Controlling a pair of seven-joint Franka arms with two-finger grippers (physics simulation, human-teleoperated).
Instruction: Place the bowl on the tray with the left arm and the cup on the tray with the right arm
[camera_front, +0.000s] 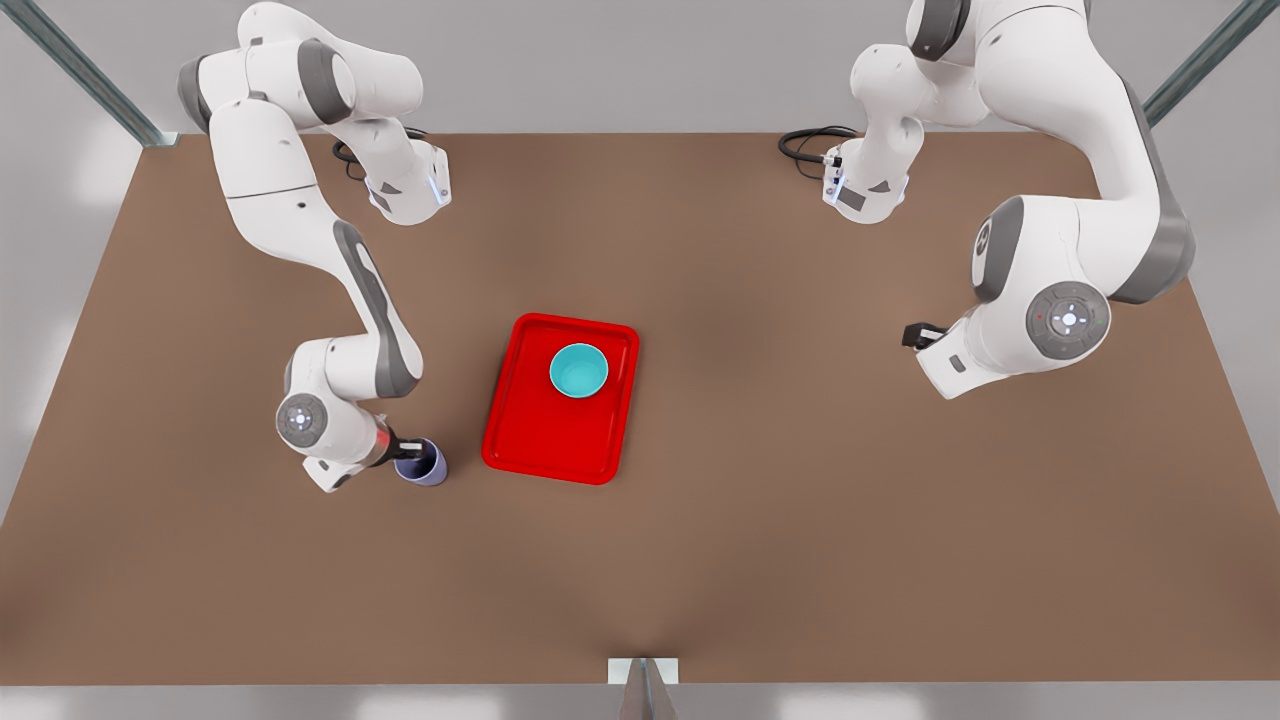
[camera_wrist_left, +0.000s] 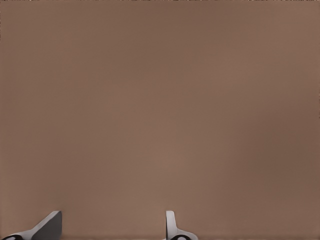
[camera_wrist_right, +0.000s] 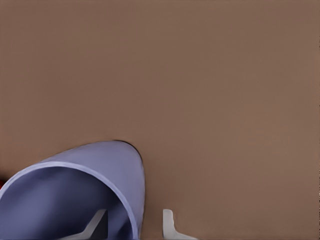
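Overall, the brown counter (camera_front: 760, 520) carries everything and lies bare apart from the task's things; pale grey walls stand behind it, with metal struts in the far corners and cables coiled by each arm's base. The left arm (camera_front: 1060, 270), on the front view's right, is folded well away from the tray, and its gripper (camera_front: 922, 336) hangs over bare counter; in the left wrist view the two fingers (camera_wrist_left: 50, 227) stand apart with nothing between them, so the jaws are open and empty, which fits an arm waiting with its share done. The right arm (camera_front: 330, 270), on the front view's left, reaches down beside the tray's near corner. The red tray (camera_front: 520, 440) lies flat near the middle of the counter. The teal bowl (camera_front: 579, 370) sits upright on the tray's far half, inside the rim, so that placement appears complete. The lilac cup (camera_front: 421, 462) is off the tray, just beside its edge on the front view's left, at the right gripper (camera_front: 408, 441). The right wrist view shows one finger inside the cup (camera_wrist_right: 75, 185) and the other finger (camera_wrist_right: 169, 225) outside, the wall between them; the jaws straddle the rim, but whether they are clamped cannot be told. Judged from this, the grasp on the cup is the step in hand, and a rim hold of this kind may let the cup tilt when lifted.
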